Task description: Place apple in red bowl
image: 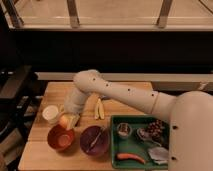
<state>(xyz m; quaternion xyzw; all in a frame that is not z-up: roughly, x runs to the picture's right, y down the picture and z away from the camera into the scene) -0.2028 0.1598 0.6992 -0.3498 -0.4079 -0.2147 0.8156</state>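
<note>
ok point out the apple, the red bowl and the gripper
apple (64,120), camera view, its yellow-orange top
red bowl (52,140), camera view, left rim
gripper (69,121), camera view, tip beside the apple, above the bowl

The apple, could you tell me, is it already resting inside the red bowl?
No, the apple is at the gripper, just above the rim of the red bowl, beside the white cup.

- You're looking at a lab-style test setup: a wooden table (125,95) before dark railings.
- The gripper (69,120) hangs above staged bowls and a green tray (172,150).
</note>
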